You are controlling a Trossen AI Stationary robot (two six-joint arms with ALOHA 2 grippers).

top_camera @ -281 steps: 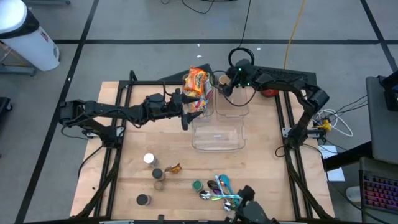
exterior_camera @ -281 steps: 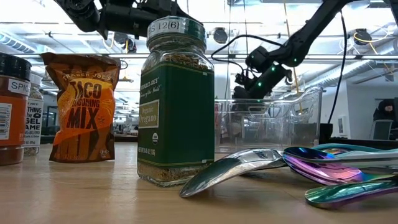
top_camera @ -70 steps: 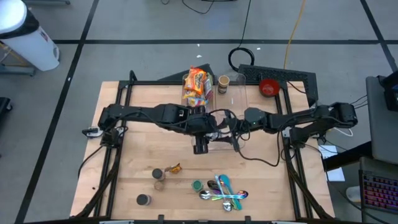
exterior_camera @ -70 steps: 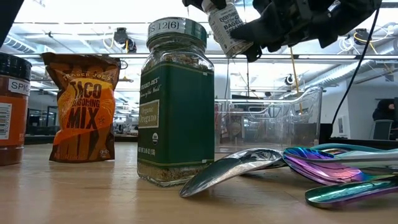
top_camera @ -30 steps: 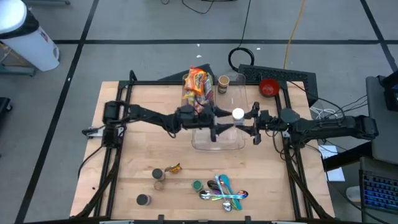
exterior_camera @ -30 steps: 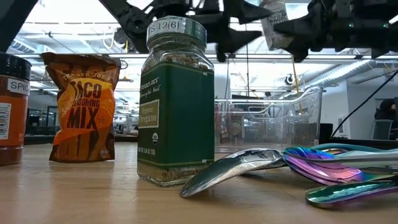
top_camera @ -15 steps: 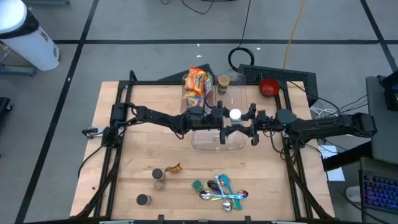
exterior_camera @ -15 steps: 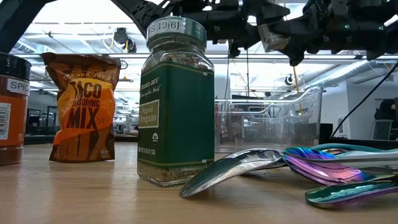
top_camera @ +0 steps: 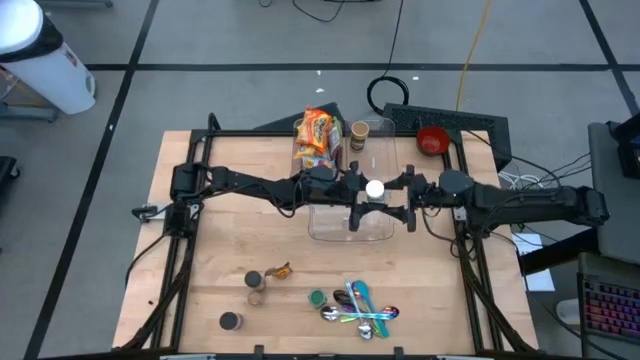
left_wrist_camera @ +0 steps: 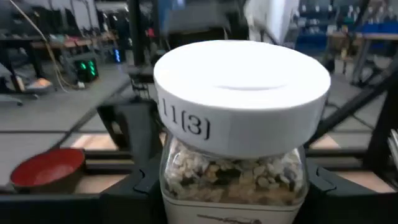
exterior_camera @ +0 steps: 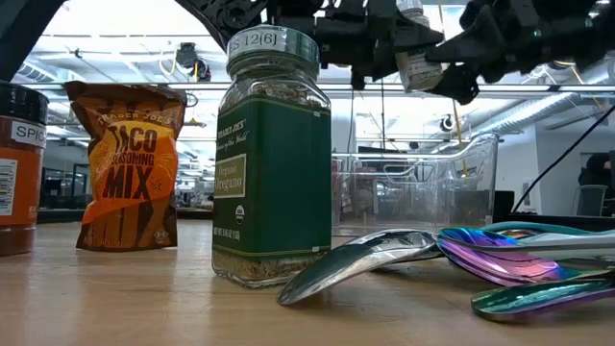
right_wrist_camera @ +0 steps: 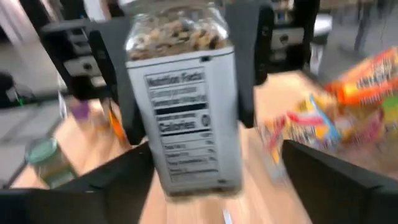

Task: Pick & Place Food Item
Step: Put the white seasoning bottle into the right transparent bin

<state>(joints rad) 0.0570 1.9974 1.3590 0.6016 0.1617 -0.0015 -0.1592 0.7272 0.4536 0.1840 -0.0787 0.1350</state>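
A spice jar (top_camera: 375, 187) with a white lid and a label on its side hangs in the air over the clear plastic container (top_camera: 350, 225), between my two grippers. My left gripper (top_camera: 362, 192) reaches in from the table's left and is shut on the jar (right_wrist_camera: 183, 106). My right gripper (top_camera: 400, 197) faces it from the table's right. Its own fingers (right_wrist_camera: 93, 186) stand wide open on either side of the jar's lower end, and I see no contact there. In the low view the jar (exterior_camera: 415, 53) hangs high up, its lid on top. My left gripper pinches the jar's upper body just below the lid (right_wrist_camera: 134, 74) between its two fingers (right_wrist_camera: 249, 68). The fingers come in level from the table's left, one on each side. The jar is lifted clear above the container, roughly upright with the lid up.
A colourful snack bag (top_camera: 318, 135), a cup (top_camera: 358, 133) and a red bowl (top_camera: 432, 140) stand at the far side. Near the front edge are small jars (top_camera: 255, 283), an oregano jar (exterior_camera: 274, 154), a taco mix pouch (exterior_camera: 125, 163) and spoons (top_camera: 360, 312).
My left gripper has moved toward the table's right up to the jar and taken hold of it. My right gripper, which carried the jar, has let go. The jar has stayed above the container and turned from tilted to nearly upright.
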